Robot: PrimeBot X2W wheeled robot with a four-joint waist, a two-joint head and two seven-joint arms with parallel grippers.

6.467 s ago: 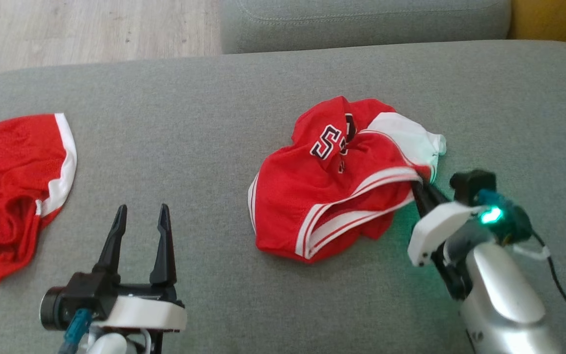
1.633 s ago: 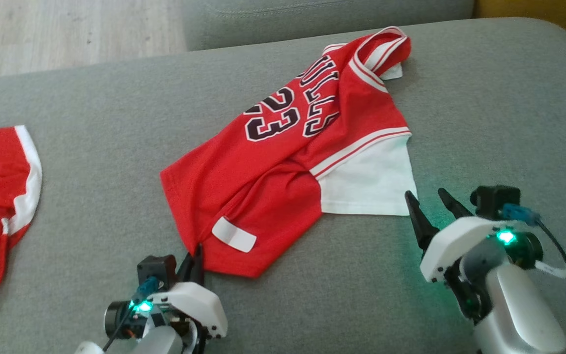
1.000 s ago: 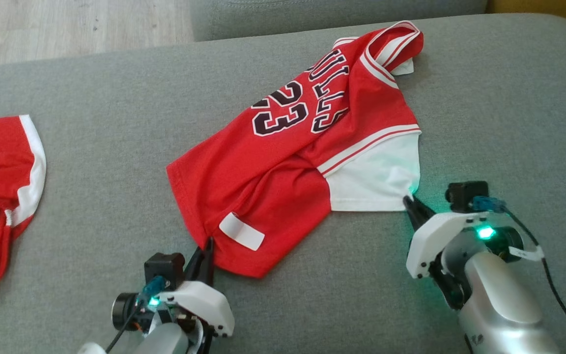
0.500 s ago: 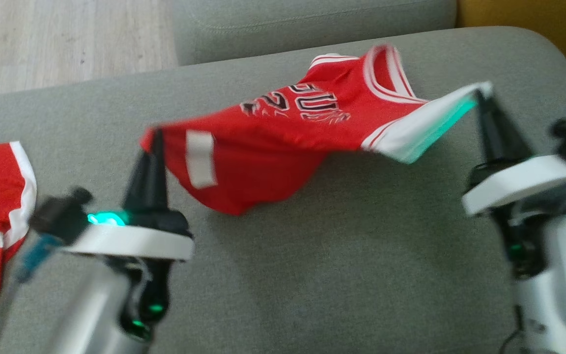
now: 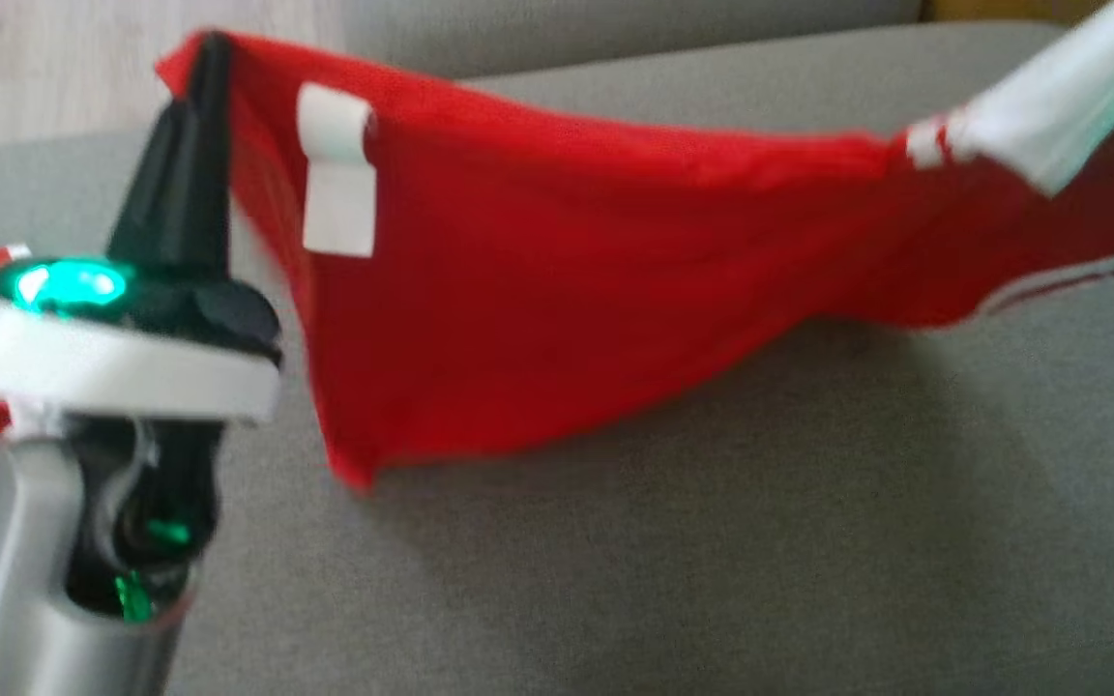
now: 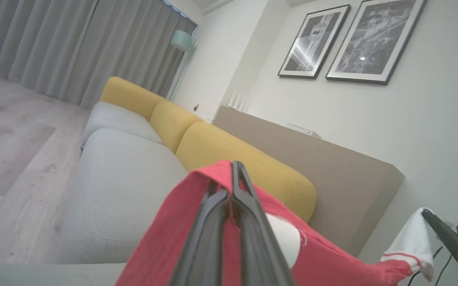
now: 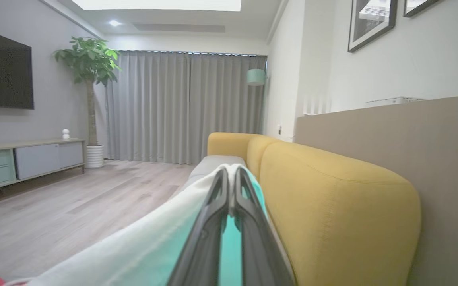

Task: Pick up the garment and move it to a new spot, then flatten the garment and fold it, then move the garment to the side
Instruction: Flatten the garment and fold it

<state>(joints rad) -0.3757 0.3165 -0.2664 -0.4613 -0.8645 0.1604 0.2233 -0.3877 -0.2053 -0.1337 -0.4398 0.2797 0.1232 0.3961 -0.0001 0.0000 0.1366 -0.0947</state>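
While blurred in the head view, plainly aloft above the grey sofa cushion [image 5: 712, 580]: red garment [image 5: 557, 290], strung as a sagging sheet between two arms. Left gripper [image 5: 212, 48] clamped together on a red corner, just beside a white tag [image 5: 335, 174]; in the left wrist view, pressed flat with red cloth pinched inside and draped down either side. Right gripper [image 7: 231, 172] likewise closed, on the edge of the white sleeve [image 5: 1050, 126]. Long axis running left to right across the robot, one pinch at each end, so neither arm nearer: each at its own end. From the left gripper, cloth off to the right and downward; from the right gripper, off to the left and downward. Middle sagging, lowest corner dangling close over the cushion; touching or not, cannot tell. Judged as the carrying step, with flattening and folding not yet done. Next, probably: set both pinches level and well apart, draw the span taut, lower the hanging edge first onto a bare part of the cushion. Risk: thin grips at mere corners, likely to slip under a sharp tug.
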